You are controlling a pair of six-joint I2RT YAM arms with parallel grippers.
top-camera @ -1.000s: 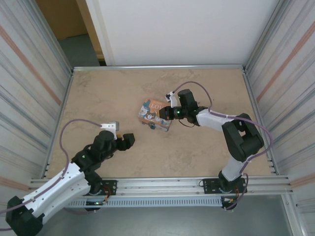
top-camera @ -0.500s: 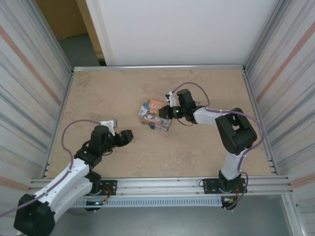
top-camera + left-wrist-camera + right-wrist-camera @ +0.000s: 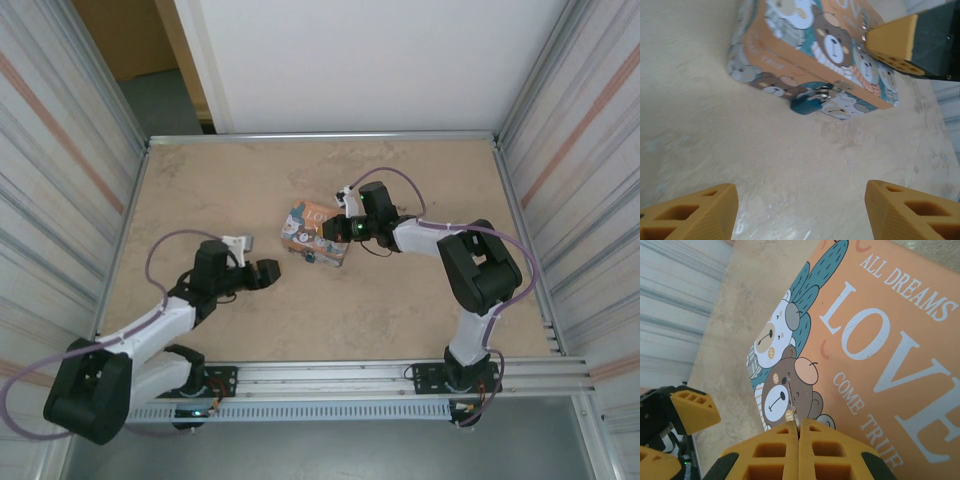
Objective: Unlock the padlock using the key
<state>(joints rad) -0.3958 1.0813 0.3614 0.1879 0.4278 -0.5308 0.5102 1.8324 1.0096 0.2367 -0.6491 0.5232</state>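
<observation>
The tiny blue-teal padlock hangs by its silvery shackle from the latch on the near side of the orange-and-teal bear-print box. From above the padlock is a small speck at the box's front edge. My left gripper is open low over the bare table, short of the padlock and pointing at it. My right gripper hovers over the box lid, shut on the key, whose thin blade sticks out edge-on. From above, the right gripper is over the box's right half.
The sandy tabletop is walled by metal rails and corrugated panels left and right. My right gripper's finger shows above the box's far end. The left fingers show beyond the box's corner.
The left arm has reached forward and right, bringing its gripper closer to the box, jaws slightly narrower. The right arm's elbow shifted early on; its gripper stays over the box.
</observation>
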